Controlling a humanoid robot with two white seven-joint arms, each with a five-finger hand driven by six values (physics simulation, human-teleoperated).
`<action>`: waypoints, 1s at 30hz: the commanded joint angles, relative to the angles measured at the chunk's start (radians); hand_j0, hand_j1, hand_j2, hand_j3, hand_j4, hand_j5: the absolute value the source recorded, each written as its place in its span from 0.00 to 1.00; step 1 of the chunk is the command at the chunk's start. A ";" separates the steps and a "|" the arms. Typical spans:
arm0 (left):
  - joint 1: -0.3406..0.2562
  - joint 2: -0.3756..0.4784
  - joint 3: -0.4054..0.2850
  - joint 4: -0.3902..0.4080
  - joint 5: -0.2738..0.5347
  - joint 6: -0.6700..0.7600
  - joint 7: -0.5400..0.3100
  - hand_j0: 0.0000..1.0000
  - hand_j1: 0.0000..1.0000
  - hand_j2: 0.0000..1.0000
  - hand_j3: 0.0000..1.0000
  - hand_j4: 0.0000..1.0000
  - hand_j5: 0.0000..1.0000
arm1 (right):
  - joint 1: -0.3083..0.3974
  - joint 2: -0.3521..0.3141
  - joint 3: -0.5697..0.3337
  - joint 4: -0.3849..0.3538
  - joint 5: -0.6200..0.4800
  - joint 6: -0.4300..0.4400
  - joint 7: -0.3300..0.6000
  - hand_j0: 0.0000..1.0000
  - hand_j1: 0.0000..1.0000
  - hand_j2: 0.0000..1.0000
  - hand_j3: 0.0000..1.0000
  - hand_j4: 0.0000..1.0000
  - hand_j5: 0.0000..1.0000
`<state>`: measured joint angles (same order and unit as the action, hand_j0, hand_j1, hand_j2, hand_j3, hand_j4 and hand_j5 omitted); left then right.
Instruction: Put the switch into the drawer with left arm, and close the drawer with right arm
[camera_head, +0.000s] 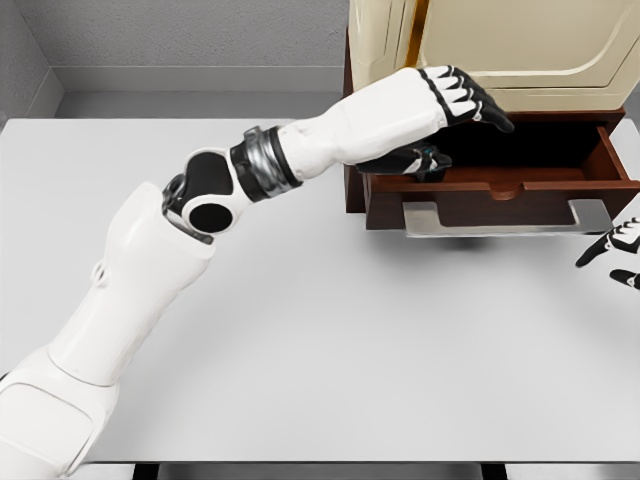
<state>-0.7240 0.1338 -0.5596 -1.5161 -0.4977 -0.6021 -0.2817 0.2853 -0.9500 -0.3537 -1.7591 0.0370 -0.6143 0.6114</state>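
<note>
Switch (428, 160) is a small dark object with a bit of teal colour on it, and it sits just under the left hand (440, 105), at the left front corner of the open drawer (560, 185). The thumb and fingers of this hand are apart, so the hand looks open, not closed on the switch, while the upper fingers (470, 98), white with black tips, stretch forward over the drawer opening. How much of the switch is already inside the drawer I cannot tell, because the hand covers part of it.

The drawer is made of dark brown wood and is pulled out toward the robot. Its front board carries a wide grey metal handle (505, 218). It belongs to a small cabinet (480, 40) with cream panels above it, standing at the far right of the white table (300, 350).

The left arm (150, 270) comes from the lower left corner and reaches across the table to the cabinet. The right hand (615, 255) shows only at the right edge, near the end of the handle but not touching it, with its fingers spread and holding nothing.
</note>
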 joint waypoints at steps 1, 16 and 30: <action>0.003 0.119 0.032 -0.114 0.065 -0.009 0.001 0.81 0.81 0.81 0.81 0.81 0.81 | -0.002 -0.001 0.001 0.000 -0.008 0.003 -0.001 0.58 0.58 0.58 0.58 0.58 0.58; 0.614 0.506 0.623 0.120 0.329 -0.009 0.001 1.00 1.00 1.00 1.00 1.00 1.00 | -0.063 -0.003 0.047 0.001 -0.006 0.003 -0.001 0.59 0.59 0.59 0.59 0.59 0.59; 0.615 0.501 0.623 0.234 0.329 -0.009 0.003 1.00 1.00 1.00 1.00 1.00 1.00 | -0.114 -0.003 0.104 0.021 0.007 0.003 -0.001 0.59 0.59 0.59 0.59 0.59 0.59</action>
<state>-0.1089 0.6351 0.0629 -1.2859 -0.1764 -0.6120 -0.2795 0.1718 -0.9534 -0.2620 -1.7446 -0.0219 -0.5632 0.6039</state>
